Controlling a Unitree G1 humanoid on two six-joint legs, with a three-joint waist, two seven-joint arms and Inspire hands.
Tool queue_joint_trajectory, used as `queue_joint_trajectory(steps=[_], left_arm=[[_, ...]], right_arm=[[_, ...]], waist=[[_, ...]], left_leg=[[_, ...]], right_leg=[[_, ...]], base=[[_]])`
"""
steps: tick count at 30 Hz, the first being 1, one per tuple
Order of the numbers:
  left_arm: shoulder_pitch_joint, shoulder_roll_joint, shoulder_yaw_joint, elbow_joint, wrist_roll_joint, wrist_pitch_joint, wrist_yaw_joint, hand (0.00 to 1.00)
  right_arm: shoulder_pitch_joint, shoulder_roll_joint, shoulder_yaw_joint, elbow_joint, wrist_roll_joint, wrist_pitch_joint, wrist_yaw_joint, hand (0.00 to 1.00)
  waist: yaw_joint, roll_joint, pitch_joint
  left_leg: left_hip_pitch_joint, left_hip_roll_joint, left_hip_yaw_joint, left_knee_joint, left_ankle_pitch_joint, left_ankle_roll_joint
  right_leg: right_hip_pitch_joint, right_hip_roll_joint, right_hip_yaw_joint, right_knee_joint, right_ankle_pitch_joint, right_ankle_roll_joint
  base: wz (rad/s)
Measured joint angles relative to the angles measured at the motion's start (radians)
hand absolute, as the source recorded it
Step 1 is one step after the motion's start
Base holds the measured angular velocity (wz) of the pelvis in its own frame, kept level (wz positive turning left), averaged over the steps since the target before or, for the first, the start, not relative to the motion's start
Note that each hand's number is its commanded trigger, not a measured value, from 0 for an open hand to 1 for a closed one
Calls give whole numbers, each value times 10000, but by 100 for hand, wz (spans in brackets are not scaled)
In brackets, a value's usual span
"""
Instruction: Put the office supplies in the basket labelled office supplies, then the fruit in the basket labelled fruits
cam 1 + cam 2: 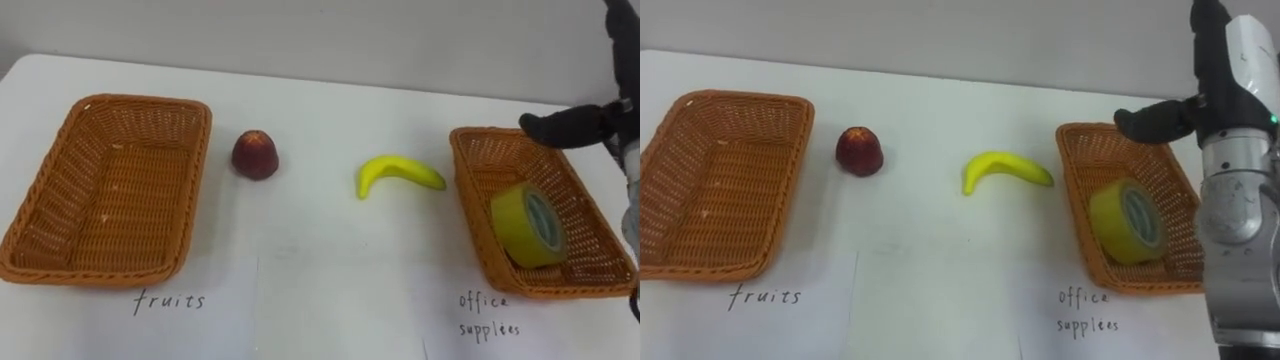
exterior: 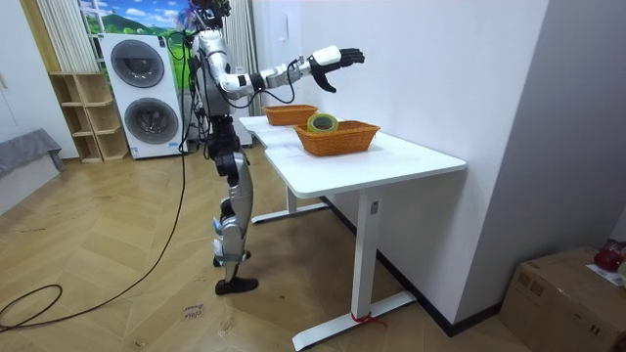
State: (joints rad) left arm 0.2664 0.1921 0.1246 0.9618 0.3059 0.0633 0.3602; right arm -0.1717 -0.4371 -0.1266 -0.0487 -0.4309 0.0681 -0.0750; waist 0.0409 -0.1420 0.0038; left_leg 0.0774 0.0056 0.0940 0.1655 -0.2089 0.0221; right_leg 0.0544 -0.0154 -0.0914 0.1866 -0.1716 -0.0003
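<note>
caller: paper labels (image 1: 170,300) sit right at the near edge of the table (image 1: 320,250), one under each wicker basket. left basket (image 1: 30,230) has nothing in it, and the right basket (image 1: 475,210) already holds the yellow tape roll (image 1: 528,225), leaning against its inner wall.

colour: so office supplies look settled, by my read. the fruit is what's left. the banana (image 1: 400,172) lies on the bare table just beside the right basket, and the dark red fruit (image 1: 255,155) sits just beside the left one.

caller: and the right hand (image 1: 570,125)?

colour: it hovers above the far corner of the right basket, fingers stretched out and slack, nothing in them. the room view shows it raised well clear of the table, with the robot standing at the table's long side.

caller: how does that banana handle?

colour: light, i'd guess, and soft under a smooth skin, so a hard squeeze would bruise it. take it across the thick middle of the curve, fingers on one flank and thumb on the other. the tips taper and could slip out.

caller: and the red one?

colour: probably firmer and a little heavier. it's rounded, so it may roll if nudged sideways. come straight down and wrap the fingers round its widest part. only the banana has a long carry across to the left basket.
</note>
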Motion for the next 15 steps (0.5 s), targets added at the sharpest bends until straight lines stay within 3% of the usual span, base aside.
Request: queue_joint_trajectory(steps=[5, 15], left_arm=[[-77, 5, -30, -12, -15, 0, 1, 0], [-56, 89, -27, 4, -20, 5, -3, 0]], right_arm=[[-37, -2, 703, -1, 360, 141, 753, 0], [-49, -17, 703, 1, 751, 225, 1215, 0]], waist=[[203, -22, 5], [439, -22, 12]], left_leg=[[-57, -7, -117, 2, -2, 2], [-300, -30, -537, 54, 2, 1]], right_leg=[[-12, -22, -103, -7, 0, 0], [-20, -77, -770, -36, -1, 1]], base=[[5], [15]])
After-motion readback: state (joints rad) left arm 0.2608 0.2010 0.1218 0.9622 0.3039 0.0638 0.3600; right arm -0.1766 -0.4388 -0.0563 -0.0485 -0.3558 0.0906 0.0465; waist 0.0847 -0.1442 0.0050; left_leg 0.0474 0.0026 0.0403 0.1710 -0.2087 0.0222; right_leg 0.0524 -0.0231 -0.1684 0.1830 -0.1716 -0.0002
